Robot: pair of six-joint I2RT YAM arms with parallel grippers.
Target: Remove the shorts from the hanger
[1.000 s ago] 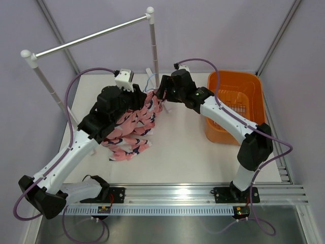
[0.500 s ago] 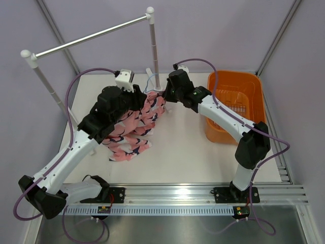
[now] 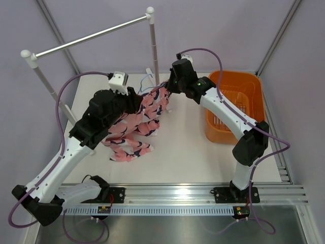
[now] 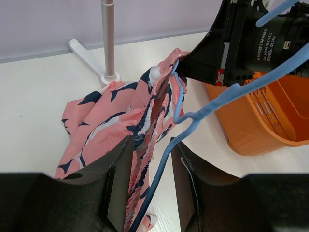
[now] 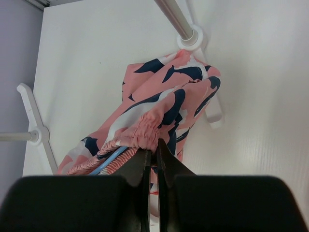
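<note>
The right end effector (image 5: 152,148) pinches the pink shorts' (image 5: 159,101) top edge. The left end effector (image 4: 151,142) holds the blue hanger (image 4: 212,106), with cloth between its fingers.

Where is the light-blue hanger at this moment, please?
In the left wrist view the hanger rises from the left tool, threaded through the waistband of the shorts, left of the orange basket, with the right tool pinching that waistband beside it.
</note>
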